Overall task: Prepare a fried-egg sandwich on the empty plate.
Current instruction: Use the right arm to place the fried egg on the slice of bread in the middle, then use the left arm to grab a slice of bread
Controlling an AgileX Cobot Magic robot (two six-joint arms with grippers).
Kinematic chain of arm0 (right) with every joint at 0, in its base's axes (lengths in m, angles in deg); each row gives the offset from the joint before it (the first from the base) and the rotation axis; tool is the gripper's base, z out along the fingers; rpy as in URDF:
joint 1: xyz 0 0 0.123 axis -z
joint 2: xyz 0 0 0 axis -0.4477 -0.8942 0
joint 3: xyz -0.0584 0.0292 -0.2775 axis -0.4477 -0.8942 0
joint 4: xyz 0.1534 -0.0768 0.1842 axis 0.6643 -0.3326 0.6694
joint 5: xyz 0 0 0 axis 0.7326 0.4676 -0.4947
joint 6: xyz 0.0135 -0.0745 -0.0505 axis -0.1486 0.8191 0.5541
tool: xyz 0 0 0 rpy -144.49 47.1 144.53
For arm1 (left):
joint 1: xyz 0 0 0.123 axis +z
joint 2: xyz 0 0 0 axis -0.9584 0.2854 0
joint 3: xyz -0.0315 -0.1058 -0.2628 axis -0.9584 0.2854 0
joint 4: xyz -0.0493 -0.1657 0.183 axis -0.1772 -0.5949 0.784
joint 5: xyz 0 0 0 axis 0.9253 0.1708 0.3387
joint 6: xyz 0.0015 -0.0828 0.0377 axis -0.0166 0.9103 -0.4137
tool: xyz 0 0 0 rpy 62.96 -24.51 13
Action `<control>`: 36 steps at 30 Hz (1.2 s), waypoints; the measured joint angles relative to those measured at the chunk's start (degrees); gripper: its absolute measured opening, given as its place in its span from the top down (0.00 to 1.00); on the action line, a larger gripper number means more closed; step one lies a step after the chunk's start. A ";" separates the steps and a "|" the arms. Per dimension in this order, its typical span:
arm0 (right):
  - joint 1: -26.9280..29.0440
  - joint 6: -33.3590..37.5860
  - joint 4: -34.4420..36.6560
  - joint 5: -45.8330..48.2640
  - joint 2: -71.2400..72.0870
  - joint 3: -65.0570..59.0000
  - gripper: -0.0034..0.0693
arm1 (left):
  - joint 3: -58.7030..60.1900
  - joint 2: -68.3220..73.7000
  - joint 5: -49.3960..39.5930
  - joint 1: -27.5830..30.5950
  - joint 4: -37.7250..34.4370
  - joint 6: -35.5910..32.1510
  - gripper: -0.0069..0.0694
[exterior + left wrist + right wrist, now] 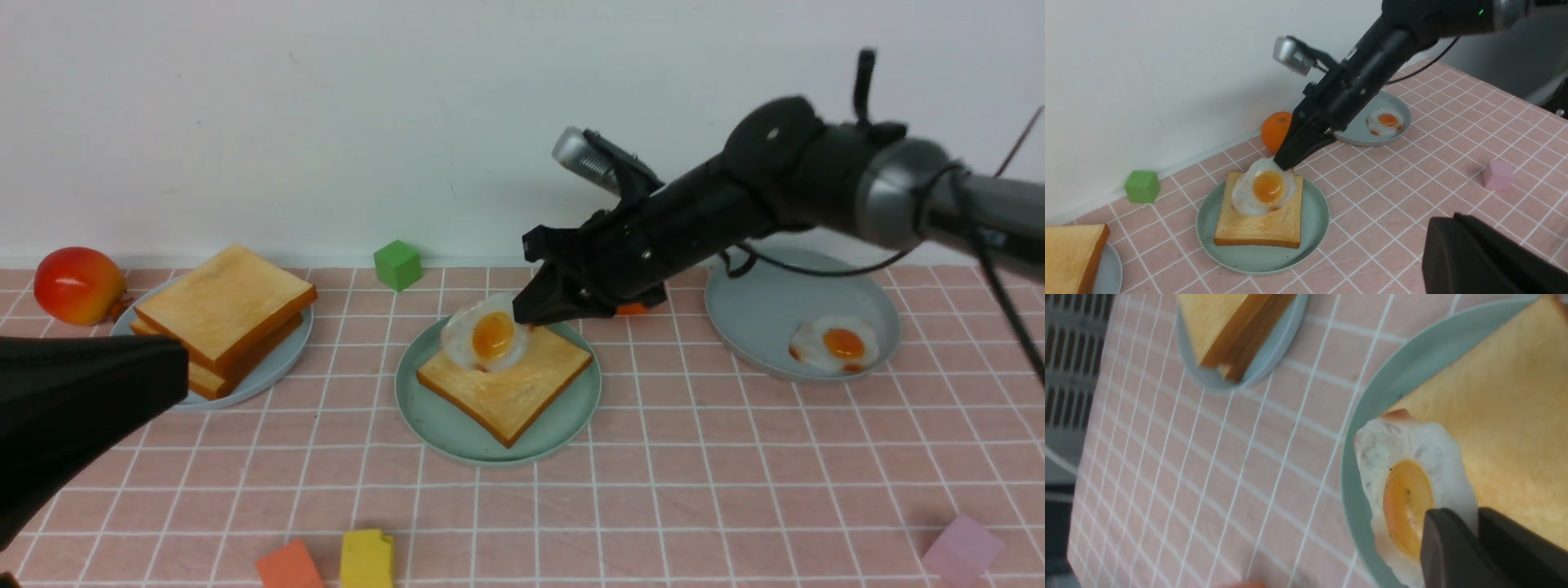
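The mint-green plate (457,433) sits mid-table with one toasted bread slice (514,384) lying flat on it. My right gripper (526,314) is shut on the white rim of a fried egg (482,335) and holds it tilted over the toast's far corner. Whether the egg's low edge touches the bread I cannot tell. The right wrist view shows the egg (1408,465) pinched between the black fingers (1447,547), beside the toast (1506,437). My left gripper (175,371) hovers shut and empty at the front left, away from the plate (1257,257).
Stacked toast slices (224,314) lie on a pale blue plate (269,376) at the left. A second egg (833,343) lies on a grey plate (759,318) at the right. Around them are a green cube (397,264), a red-yellow fruit (77,284), an orange (1276,130), and orange (290,567), yellow (366,559) and pink (962,549) blocks.
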State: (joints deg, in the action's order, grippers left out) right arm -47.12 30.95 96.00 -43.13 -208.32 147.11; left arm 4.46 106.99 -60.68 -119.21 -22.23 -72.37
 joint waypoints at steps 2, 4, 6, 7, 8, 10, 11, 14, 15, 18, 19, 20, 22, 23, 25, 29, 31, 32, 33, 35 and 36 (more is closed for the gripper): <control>0.00 0.13 1.08 -1.16 -1.16 0.00 0.85 | 0.00 0.00 0.00 0.00 0.00 0.00 0.92; 0.06 0.18 1.31 -2.56 -2.84 0.00 0.85 | 0.00 0.00 -0.10 0.00 0.06 0.00 0.92; 0.18 -0.03 1.36 -2.78 -3.59 0.00 0.85 | 0.00 0.00 -0.11 0.00 0.06 0.00 0.92; 0.40 -0.04 1.36 -2.83 -3.91 0.00 0.85 | 0.00 0.00 -0.11 0.00 0.06 0.00 0.92; 0.54 -0.15 1.29 -2.91 -4.30 -0.02 0.85 | 0.00 0.00 -0.16 0.00 0.06 0.00 0.92; 0.86 -0.22 1.07 -3.53 -4.80 -0.02 0.85 | 0.00 0.00 -0.16 0.00 0.06 0.00 0.92; 0.93 -0.22 0.99 -3.61 -4.86 -0.02 0.85 | 0.00 0.00 -0.16 0.00 0.06 0.00 0.92; 1.04 -0.29 0.24 -4.23 -4.85 -0.02 0.83 | 0.01 0.00 -0.23 0.00 0.06 0.00 0.92; 1.04 -0.27 0.07 -4.22 -4.85 -0.02 0.81 | 0.01 0.00 -0.23 0.00 0.06 0.00 0.92; 1.04 -0.65 -0.73 -4.24 -4.85 -0.02 0.70 | 0.01 0.00 -0.29 0.00 0.11 0.00 0.92; 1.09 -0.73 -0.83 -4.24 -4.85 -0.02 0.68 | 0.01 0.00 -0.29 0.00 0.11 0.00 0.92; 1.11 -1.36 -1.63 -3.99 -4.79 -0.02 0.59 | 0.01 0.00 -0.29 0.00 0.11 0.00 0.92; 1.22 -1.73 -2.23 -3.31 -4.27 -0.02 0.48 | 0.01 0.00 -0.29 0.00 0.18 0.00 0.91; 1.36 -1.84 -2.66 -2.69 -3.65 -0.06 0.43 | 0.01 0.00 -0.29 0.00 0.25 0.00 0.91; 1.74 -2.32 -3.60 -1.10 -1.72 -0.06 0.38 | 0.01 0.00 -0.32 0.00 0.30 0.00 0.91; 2.94 -5.68 -10.17 2.83 5.39 -0.06 0.40 | 0.01 0.00 -0.59 0.00 0.30 0.06 0.91; 3.25 -8.36 -16.81 6.97 9.74 -0.06 0.46 | 0.01 0.08 -2.19 0.00 0.30 0.76 0.90; 3.31 -9.11 -18.80 8.35 11.56 -0.06 0.50 | 0.01 0.24 -2.92 0.00 0.38 1.62 0.90; 3.33 -10.21 -22.30 10.92 13.43 -0.06 0.54 | 0.01 0.85 -3.69 0.00 0.72 2.90 0.91; 3.16 -12.98 -29.36 16.80 19.39 -0.43 0.66 | 0.01 3.62 -6.01 0.00 3.02 7.94 0.91; 3.07 -13.50 -29.91 17.64 19.93 -0.56 0.68 | 0.01 3.97 -6.51 0.00 3.72 9.01 0.91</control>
State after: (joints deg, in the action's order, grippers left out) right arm -44.05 17.45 66.09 -25.49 -188.39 146.55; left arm 4.47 110.96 -67.18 -119.21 -18.51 -63.35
